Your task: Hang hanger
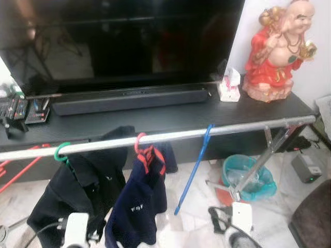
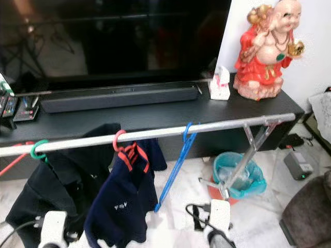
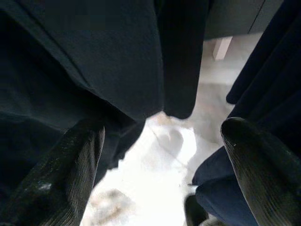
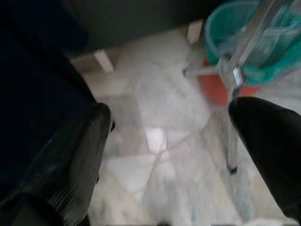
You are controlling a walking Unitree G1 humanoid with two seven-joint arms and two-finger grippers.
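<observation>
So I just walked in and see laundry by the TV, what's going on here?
The robot stands at a metal drying rail in front of the TV stand. Several hangers are hooked on it: a bare red one at the far left, a green one with a black garment, a red one with a navy shirt, and a bare blue hanger. Both grippers, left and right, are low, open and hold nothing.

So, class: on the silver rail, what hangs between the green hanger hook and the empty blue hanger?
In the left eye view, a red hanger carrying a navy shirt hangs on the rail between the green hook and blue hanger.
</observation>
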